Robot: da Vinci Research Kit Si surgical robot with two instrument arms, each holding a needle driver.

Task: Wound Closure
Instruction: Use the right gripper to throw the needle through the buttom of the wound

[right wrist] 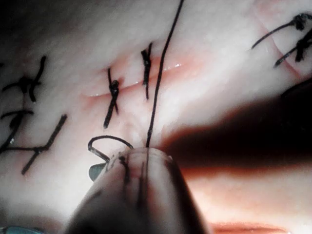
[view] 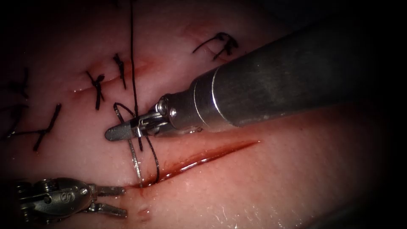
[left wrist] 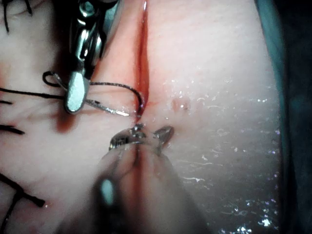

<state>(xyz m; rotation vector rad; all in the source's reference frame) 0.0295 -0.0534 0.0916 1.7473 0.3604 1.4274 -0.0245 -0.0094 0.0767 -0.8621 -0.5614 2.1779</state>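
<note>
Needle (view: 135, 159) tip buried in tissue (view: 263, 178)

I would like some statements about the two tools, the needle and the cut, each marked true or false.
1. The right tool holds the needle. True.
2. The left tool holds the thread. False: its jaws are open and hold nothing.
3. The needle's tip is at the cut. True.
4. The tissue has no finished stitches. False: dark stitches lie above the open cut.
</note>
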